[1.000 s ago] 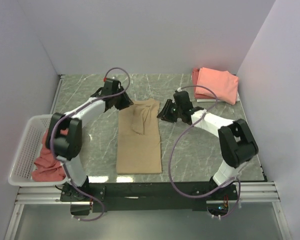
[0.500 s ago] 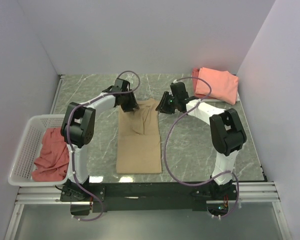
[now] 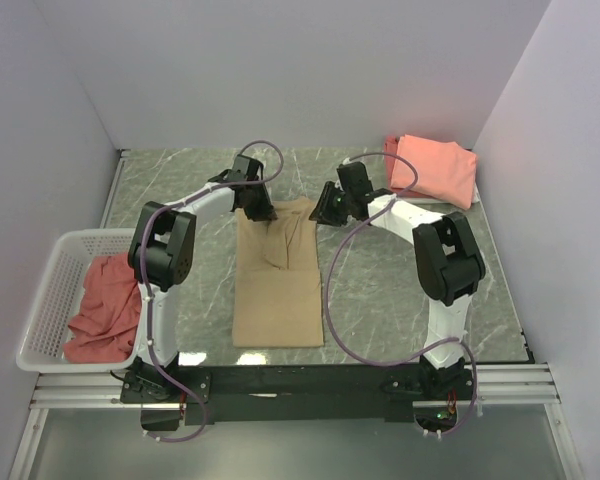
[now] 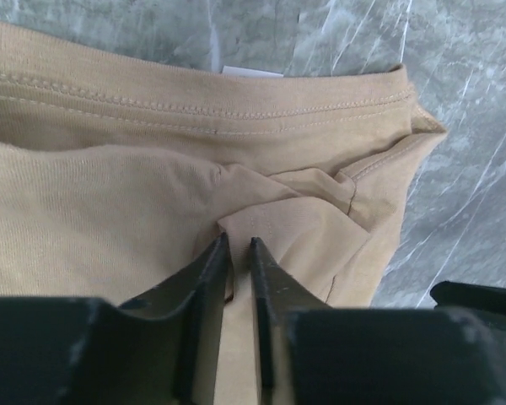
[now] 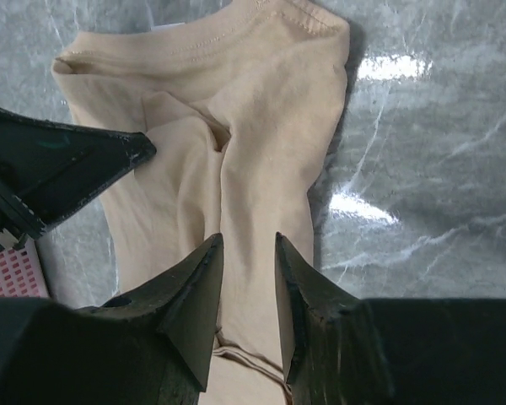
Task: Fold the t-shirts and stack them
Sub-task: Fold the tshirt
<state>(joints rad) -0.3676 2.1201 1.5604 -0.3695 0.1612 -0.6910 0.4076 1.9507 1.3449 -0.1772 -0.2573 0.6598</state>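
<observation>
A tan t-shirt (image 3: 277,280) lies folded into a long strip in the middle of the table, collar end at the far side. My left gripper (image 3: 256,208) is near the middle of its far end. In the left wrist view its jaws (image 4: 238,246) stand a narrow slit apart, pinching a fold of the tan fabric (image 4: 152,194) below the collar seam. My right gripper (image 3: 325,213) is at the far right corner. In the right wrist view it (image 5: 249,240) is open, with a ridge of the shirt (image 5: 261,126) lying between the fingers. A folded salmon t-shirt (image 3: 435,170) lies at the far right.
A white basket (image 3: 42,300) at the left edge holds a crumpled red t-shirt (image 3: 102,305). Grey walls stand close behind and on both sides. Both arms' purple cables (image 3: 340,290) loop over the marble table (image 3: 400,290).
Both arms have swung inward to the far end of the tan t-shirt. The left gripper moved down near the middle of that end, and the right gripper moved up to the far right corner.
</observation>
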